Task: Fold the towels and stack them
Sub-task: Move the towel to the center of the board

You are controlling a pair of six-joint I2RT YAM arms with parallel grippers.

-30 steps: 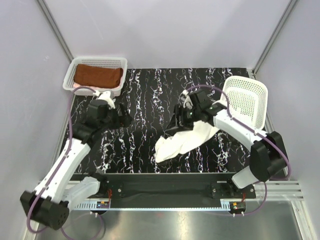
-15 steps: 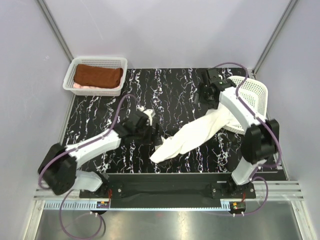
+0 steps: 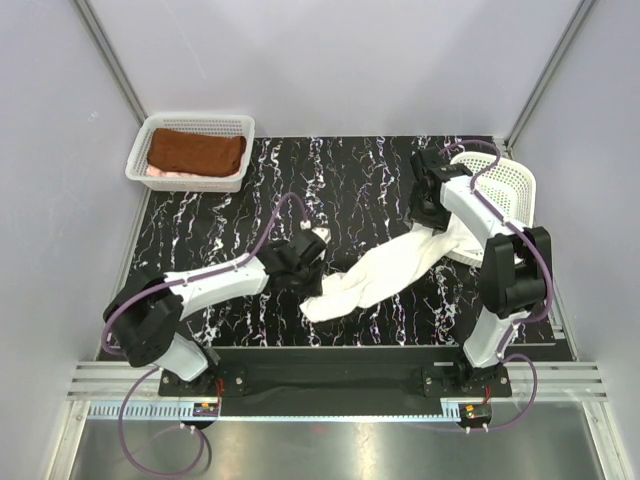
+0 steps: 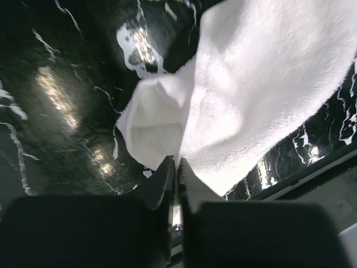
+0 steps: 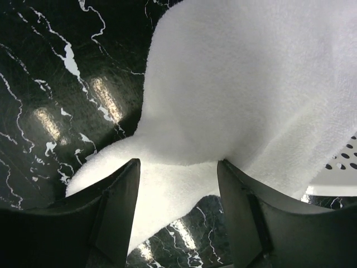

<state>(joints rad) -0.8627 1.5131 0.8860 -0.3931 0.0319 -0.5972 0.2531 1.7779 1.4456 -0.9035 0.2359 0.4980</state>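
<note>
A white towel (image 3: 385,270) lies stretched across the black marbled table from front centre toward the right basket. My left gripper (image 3: 312,275) is at the towel's near left end. In the left wrist view the left gripper (image 4: 177,162) is shut, with an edge of the white towel (image 4: 251,84) pinched at its tips. My right gripper (image 3: 432,225) is over the far right end. In the right wrist view the right gripper (image 5: 178,164) stands open, and the white towel (image 5: 240,72) runs between and under its fingers. A rust-brown towel (image 3: 197,152) lies folded on a pale pink towel (image 3: 160,172) in the left basket.
A white mesh basket (image 3: 190,122) holding the two folded towels sits at the back left corner. A second white mesh basket (image 3: 500,190) stands tilted at the right edge, with the white towel's end against it. Grey walls enclose the table.
My left arm swung from beside the left basket to the white towel's near end, and its jaws closed there. My right gripper moved from the towel's middle to back right, and the towel stretched out.
</note>
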